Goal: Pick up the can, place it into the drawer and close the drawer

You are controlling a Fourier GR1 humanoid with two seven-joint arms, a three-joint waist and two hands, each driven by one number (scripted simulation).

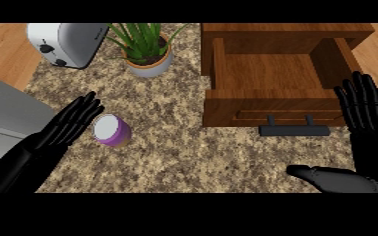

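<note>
Right robot hand [359,111] open beside drawer [269,77]; can [111,130] near left robot hand [74,121]

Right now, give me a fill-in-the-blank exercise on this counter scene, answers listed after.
1. The purple can with a white top stands ____ on the speckled granite counter.
2. The wooden drawer with a black handle stands ____.
3. The left robot hand, fingers straight, is beside the ____.
4. The potted green plant stands between the drawer and the silver ____.

Missing words: upright; open; can; toaster
</note>
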